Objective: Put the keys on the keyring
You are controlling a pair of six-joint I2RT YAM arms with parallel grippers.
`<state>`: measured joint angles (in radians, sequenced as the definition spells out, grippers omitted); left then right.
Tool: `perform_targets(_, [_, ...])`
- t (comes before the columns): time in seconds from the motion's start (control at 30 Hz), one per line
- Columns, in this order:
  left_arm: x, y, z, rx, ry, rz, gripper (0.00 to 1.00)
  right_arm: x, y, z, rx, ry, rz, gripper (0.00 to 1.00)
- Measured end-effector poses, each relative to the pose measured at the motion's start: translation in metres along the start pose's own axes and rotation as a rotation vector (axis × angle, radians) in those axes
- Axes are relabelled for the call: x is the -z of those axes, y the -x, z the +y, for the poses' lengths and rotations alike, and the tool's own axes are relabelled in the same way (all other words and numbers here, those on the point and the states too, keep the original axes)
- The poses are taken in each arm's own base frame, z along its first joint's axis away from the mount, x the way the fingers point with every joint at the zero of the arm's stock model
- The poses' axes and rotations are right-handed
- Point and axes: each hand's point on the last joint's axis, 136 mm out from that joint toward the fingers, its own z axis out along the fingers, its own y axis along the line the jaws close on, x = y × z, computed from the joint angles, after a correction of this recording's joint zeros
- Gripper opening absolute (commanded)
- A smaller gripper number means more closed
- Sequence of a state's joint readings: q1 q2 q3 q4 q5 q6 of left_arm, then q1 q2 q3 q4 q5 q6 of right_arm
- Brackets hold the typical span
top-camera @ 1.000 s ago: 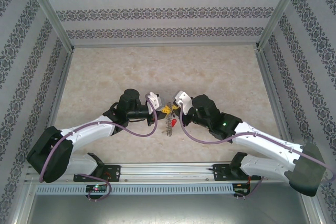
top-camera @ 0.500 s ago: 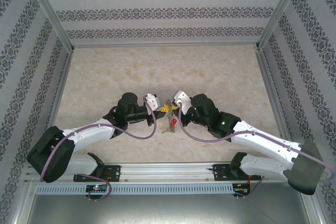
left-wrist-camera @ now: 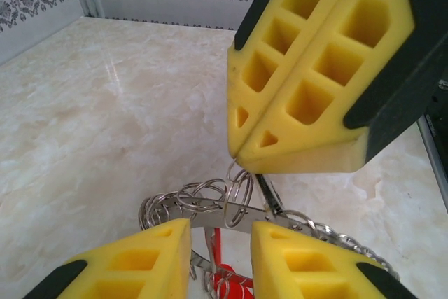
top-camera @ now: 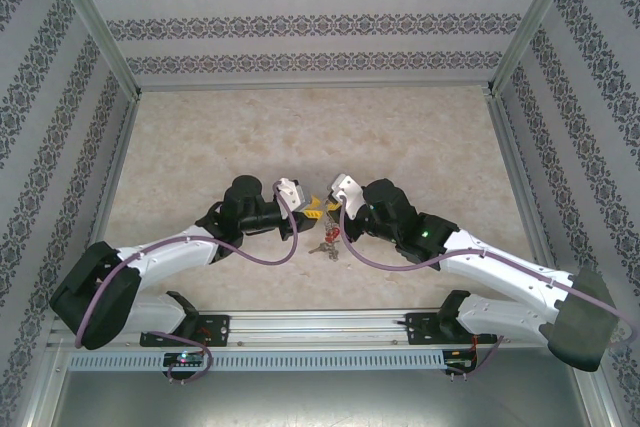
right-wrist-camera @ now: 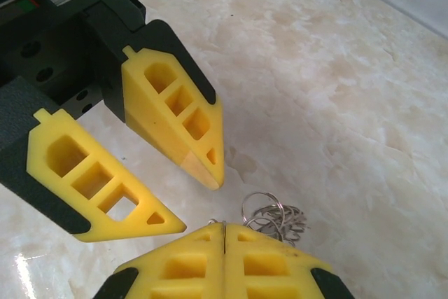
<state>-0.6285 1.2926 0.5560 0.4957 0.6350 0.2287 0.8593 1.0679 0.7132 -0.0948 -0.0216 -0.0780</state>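
Some keys [left-wrist-camera: 225,283] with red heads are seen hanging just beneath the keyring [left-wrist-camera: 203,199], so part of the threading is judged done; whether any is left cannot be told. The ring is held over the middle of the desk [top-camera: 300,127], one wire loop pinched in the closed right jaws, while the left jaws stand narrowly parted beside it, clamping nothing. The pale marbled desk is enclosed by walls [top-camera: 300,22] papered in ornamental bands.

Bright, even light comes from overhead. The pale surface [left-wrist-camera: 105,82] carries soft white glare streaks in both wrist views, and shadows on it are faint. Closest to its own camera, the left tool [left-wrist-camera: 220,257] looks slightly soft.
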Motion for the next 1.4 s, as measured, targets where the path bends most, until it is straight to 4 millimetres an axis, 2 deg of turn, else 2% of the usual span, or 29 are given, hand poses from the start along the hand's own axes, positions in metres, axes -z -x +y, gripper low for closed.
perform_targets(0.3, [-0.001,0.008,0.0,-0.026,-0.018,0.009,0.3,0.0,-0.001,0.006,0.004,0.036,0.002,0.0])
perform_targets(0.97, [0.001,-0.009,-0.005,-0.062,-0.046,0.098,0.32,0.0,-0.001,0.014,0.024,0.082,0.001,0.0])
perform_targets(1.2, [0.001,-0.007,-0.006,-0.067,-0.05,0.094,0.3,0.0,-0.001,0.018,0.027,0.102,-0.001,0.0])
perform_targets(1.3, [0.001,-0.007,-0.007,-0.066,-0.056,0.091,0.25,0.001,0.0,0.019,0.027,0.109,-0.002,0.0])
perform_targets(1.4, [0.0,-0.008,-0.008,-0.064,-0.068,0.091,0.24,0.001,0.0,0.02,0.03,0.116,-0.003,0.0])
